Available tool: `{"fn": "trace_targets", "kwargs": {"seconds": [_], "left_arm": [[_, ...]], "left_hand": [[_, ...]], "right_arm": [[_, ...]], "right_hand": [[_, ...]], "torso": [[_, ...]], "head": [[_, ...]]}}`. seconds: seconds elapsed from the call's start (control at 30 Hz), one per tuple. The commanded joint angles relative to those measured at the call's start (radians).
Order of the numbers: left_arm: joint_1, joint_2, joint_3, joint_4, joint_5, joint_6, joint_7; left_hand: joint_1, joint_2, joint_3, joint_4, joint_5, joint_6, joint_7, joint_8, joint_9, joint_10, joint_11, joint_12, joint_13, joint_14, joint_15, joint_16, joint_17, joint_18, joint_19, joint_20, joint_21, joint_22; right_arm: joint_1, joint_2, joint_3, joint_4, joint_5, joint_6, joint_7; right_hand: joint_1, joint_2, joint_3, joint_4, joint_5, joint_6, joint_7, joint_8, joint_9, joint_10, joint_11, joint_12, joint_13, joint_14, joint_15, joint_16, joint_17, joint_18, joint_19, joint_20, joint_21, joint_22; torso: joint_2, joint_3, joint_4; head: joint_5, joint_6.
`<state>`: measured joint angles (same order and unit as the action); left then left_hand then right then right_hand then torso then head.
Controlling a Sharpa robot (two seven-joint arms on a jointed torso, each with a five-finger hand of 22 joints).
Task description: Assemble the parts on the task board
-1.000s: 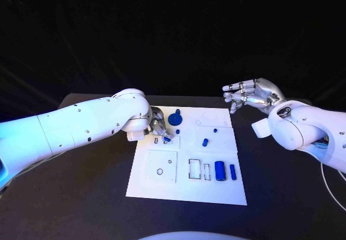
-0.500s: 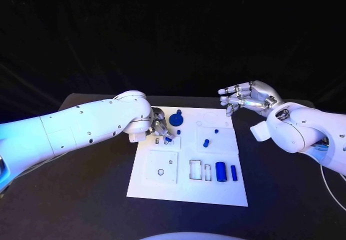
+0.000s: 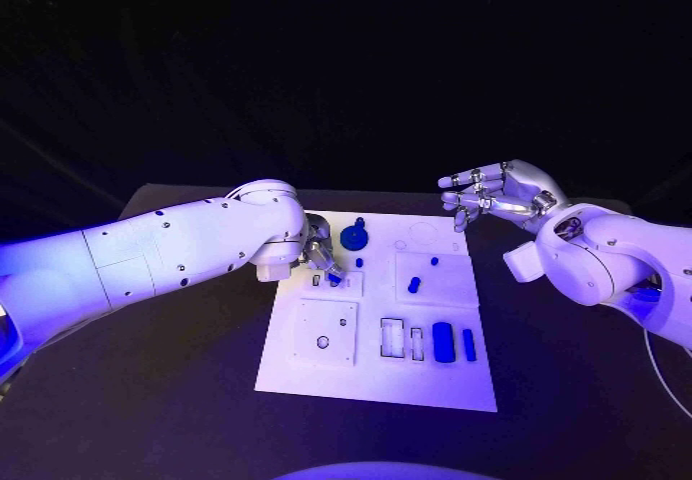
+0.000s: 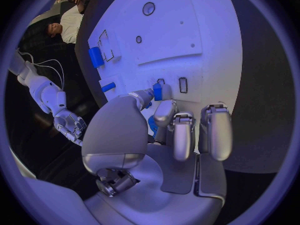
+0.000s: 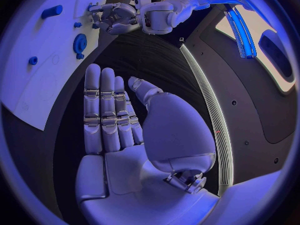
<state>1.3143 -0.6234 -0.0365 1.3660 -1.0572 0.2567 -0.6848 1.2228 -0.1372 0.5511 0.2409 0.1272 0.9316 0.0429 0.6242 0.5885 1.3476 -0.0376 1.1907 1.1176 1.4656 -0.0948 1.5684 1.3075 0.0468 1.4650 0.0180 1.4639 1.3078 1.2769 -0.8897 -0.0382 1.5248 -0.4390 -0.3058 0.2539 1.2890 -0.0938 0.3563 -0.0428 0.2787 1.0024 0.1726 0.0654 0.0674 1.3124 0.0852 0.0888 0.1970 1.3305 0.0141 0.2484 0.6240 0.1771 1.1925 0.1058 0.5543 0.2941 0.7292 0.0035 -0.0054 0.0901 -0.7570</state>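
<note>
**Left hand works a blue part at the board's upper left**

The silver many-fingered left hand (image 3: 320, 256) reaches down over the upper left of the flat white task board (image 3: 378, 375) on the black table (image 3: 159, 380), pinching a small blue part (image 4: 157, 91) between thumb and fingertip right at a small slot. A round blue gear-like piece (image 3: 353, 237) stands just beside it. Other blue pieces sit mid-board (image 3: 414, 285) and beside the lower right slots (image 3: 443, 342). The silver right hand (image 3: 498, 195) hovers beyond the board's upper right corner, fingers extended and close together, holding nothing.
</note>
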Motion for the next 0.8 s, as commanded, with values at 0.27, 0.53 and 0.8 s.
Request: {"fn": "trace_targets", "kwargs": {"seconds": [0.27,0.53,0.8], "left_arm": [[-0.007,-0.003,-0.004,0.001,-0.065,0.077,-0.009],[-0.010,-0.004,-0.004,0.001,-0.068,0.085,-0.010],[-0.012,0.000,-0.005,0.001,-0.067,0.092,-0.010]], "left_hand": [[-0.001,0.008,0.148,-0.152,0.001,0.005,-0.008,0.001,0.000,0.010,0.000,0.002,0.001,0.105,-0.001,0.002,0.263,-0.006,0.035,-0.004,0.001,0.073],[-0.002,0.007,0.148,-0.154,0.001,0.005,-0.008,0.001,0.000,0.011,0.000,0.003,0.002,0.105,0.000,0.002,0.263,-0.006,0.035,-0.004,0.000,0.072],[-0.007,0.007,0.147,-0.155,0.001,0.007,-0.007,0.000,0.000,0.012,0.001,0.004,0.005,0.105,0.000,0.002,0.263,-0.006,0.035,-0.004,0.001,0.073]], "right_arm": [[-0.001,0.001,0.000,-0.002,-0.010,0.020,0.016],[-0.001,0.002,0.000,-0.006,-0.010,0.022,0.016],[-0.001,0.001,0.000,-0.006,-0.010,0.019,0.016]], "right_hand": [[-0.001,0.006,0.005,-0.002,0.006,-0.006,0.001,0.001,0.000,-0.009,0.001,-0.002,-0.001,-0.001,0.001,-0.004,-0.002,-0.001,-0.006,-0.001,0.004,0.001],[-0.001,0.006,0.005,-0.002,0.006,-0.006,0.001,0.001,0.000,-0.009,0.001,-0.002,-0.001,-0.001,0.001,-0.004,-0.002,-0.001,-0.006,-0.001,0.004,0.001],[-0.003,0.007,0.005,-0.002,0.007,-0.008,0.002,0.001,0.000,-0.011,0.002,-0.002,-0.002,-0.001,0.001,-0.005,-0.007,-0.001,-0.009,0.000,0.005,0.002]], "torso": [[-0.001,0.0002,-0.0002],[-0.001,0.0003,-0.0009],[0.000,0.0001,-0.0013]], "head": [[0.003,0.001],[0.007,0.003],[0.006,0.005]]}}
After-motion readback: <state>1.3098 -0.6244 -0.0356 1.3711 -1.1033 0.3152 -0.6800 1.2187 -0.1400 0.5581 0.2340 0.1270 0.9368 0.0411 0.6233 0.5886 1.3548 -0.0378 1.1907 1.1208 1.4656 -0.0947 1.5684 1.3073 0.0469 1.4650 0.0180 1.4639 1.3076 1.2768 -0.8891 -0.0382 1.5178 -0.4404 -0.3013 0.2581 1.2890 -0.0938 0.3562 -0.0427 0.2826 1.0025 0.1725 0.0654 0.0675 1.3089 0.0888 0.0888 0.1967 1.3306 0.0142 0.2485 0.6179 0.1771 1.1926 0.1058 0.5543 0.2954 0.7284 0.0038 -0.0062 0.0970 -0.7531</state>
